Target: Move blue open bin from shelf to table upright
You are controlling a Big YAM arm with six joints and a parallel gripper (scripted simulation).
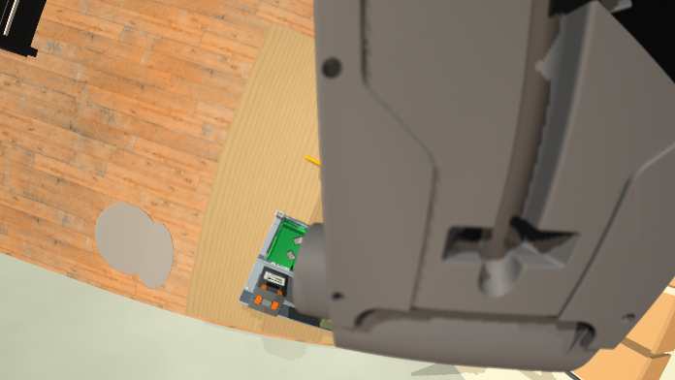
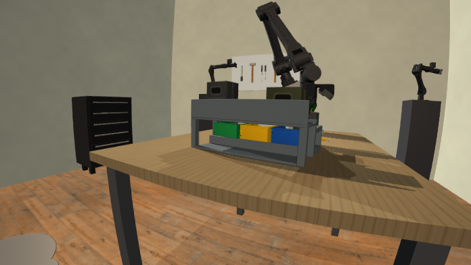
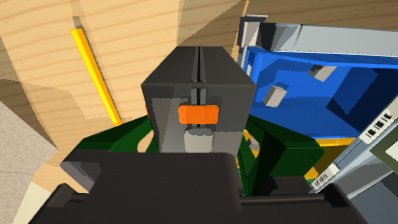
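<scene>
Here, blue bin (image 3: 320, 105) beside pincer (image 3: 200, 107)

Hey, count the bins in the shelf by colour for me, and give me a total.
Green bin: 1
Yellow bin: 1
Blue bin: 1
Total: 3 bins in the shelf

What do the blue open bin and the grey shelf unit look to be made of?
Blue open bin: likely moulded plastic, with a uniform saturated colour, flat matte walls and small grey parts inside. Grey shelf unit: probably painted metal or board, with flat matte grey panels and no grain, unlike the wooden table.
</scene>
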